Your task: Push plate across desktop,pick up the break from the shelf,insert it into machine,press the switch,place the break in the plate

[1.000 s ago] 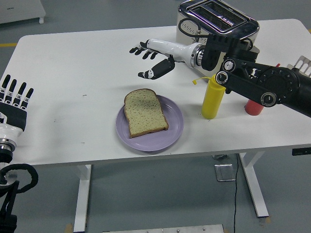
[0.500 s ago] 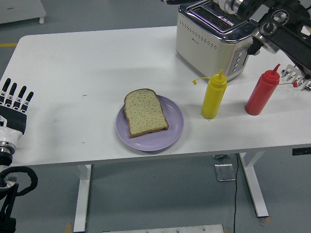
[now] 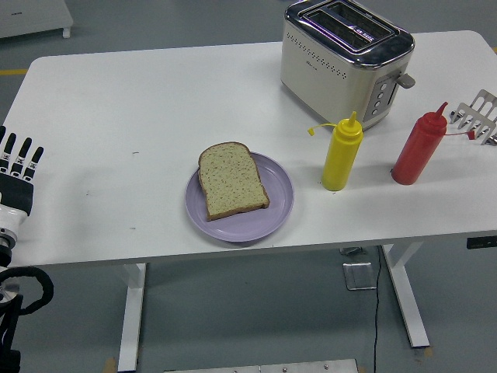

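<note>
A slice of bread (image 3: 231, 181) lies flat on a lavender plate (image 3: 273, 213) near the table's front edge, at the middle. A cream and chrome toaster (image 3: 342, 58) stands at the back right with its slots empty. A metal rack (image 3: 479, 113) shows at the right edge, empty as far as it shows. My left hand (image 3: 17, 175) rests at the left edge of the table, fingers straight and spread, holding nothing. My right arm is out of view.
A yellow squeeze bottle (image 3: 342, 152) and a red squeeze bottle (image 3: 419, 145) stand upright in front of the toaster, right of the plate. The white table (image 3: 132, 124) has its near edge just below the plate.
My right arm, which reached over the table near the toaster, rose up and left the picture. My left hand slid slightly down and left. Bread and plate have not moved.
</note>
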### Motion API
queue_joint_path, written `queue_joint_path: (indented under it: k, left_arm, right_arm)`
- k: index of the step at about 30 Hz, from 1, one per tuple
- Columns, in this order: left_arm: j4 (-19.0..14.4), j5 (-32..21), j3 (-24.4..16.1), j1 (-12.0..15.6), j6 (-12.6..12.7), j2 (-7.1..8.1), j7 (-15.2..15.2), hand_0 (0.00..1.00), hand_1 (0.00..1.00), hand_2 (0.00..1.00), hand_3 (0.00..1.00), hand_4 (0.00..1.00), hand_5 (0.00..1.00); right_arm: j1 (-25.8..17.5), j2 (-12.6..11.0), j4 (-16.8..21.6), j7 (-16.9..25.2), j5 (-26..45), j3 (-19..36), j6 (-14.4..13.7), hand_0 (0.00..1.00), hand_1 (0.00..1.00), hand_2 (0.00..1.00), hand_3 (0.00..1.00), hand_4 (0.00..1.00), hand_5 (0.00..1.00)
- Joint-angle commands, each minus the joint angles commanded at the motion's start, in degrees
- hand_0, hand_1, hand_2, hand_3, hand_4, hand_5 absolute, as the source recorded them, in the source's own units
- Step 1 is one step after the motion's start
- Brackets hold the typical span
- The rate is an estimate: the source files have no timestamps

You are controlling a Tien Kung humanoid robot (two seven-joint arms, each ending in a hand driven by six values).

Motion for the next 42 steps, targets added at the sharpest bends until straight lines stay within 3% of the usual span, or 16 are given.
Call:
queue_joint_path:
  k: [9, 14, 20, 27, 34, 42]
  left_arm:
    - [-0.2, -0.1, -0.1, -0.4, -0.2, -0.07, 0.0, 0.817, 0.862, 0.942, 0.799, 0.607, 0.998]
    - [-0.5, -0.2, -0.1, -0.5, -0.3, -0.06, -0.1, 0.817, 0.863, 0.943, 0.799, 0.608, 0.998]
    - [-0.7, -0.1, -0.2, -0.4, -0.4, -0.08, -0.2, 0.818, 0.863, 0.943, 0.8, 0.61, 0.998]
    - [-0.8, -0.1, -0.2, -0.5, -0.6, -0.05, -0.3, 0.818, 0.863, 0.943, 0.801, 0.612, 0.998]
    - [-0.8, -0.1, -0.2, -0.4, -0.7, -0.08, -0.4, 0.818, 0.863, 0.943, 0.801, 0.612, 0.998]
    - [-1.1, -0.1, 0.4, -0.3, -0.9, 0.06, -0.1, 0.819, 0.863, 0.943, 0.801, 0.613, 0.998]
  right_arm:
    - [-12.2, -1.9, -0.4, -0.3, 15.2, 12.4, 1.1, 0.892, 0.854, 0.858, 0.862, 0.508, 0.517]
    - [-18.9, -1.5, -0.2, -0.6, 18.4, 18.4, 3.2, 0.876, 0.843, 0.837, 0.839, 0.507, 0.536]
    - [-26.6, 0.1, 1.2, -1.0, 18.0, 24.4, 5.8, 0.876, 0.837, 0.829, 0.823, 0.506, 0.531]
    - [-36.5, 4.4, 2.3, -0.8, 15.7, 30.6, 8.3, 0.866, 0.813, 0.797, 0.781, 0.502, 0.513]
    - [-40.3, 7.6, 2.1, -0.2, 14.2, 33.8, 9.8, 0.866, 0.813, 0.797, 0.781, 0.502, 0.513]
    - [-41.5, 11.1, 1.7, -0.4, 12.7, 37.7, 11.2, 0.856, 0.803, 0.787, 0.768, 0.504, 0.498]
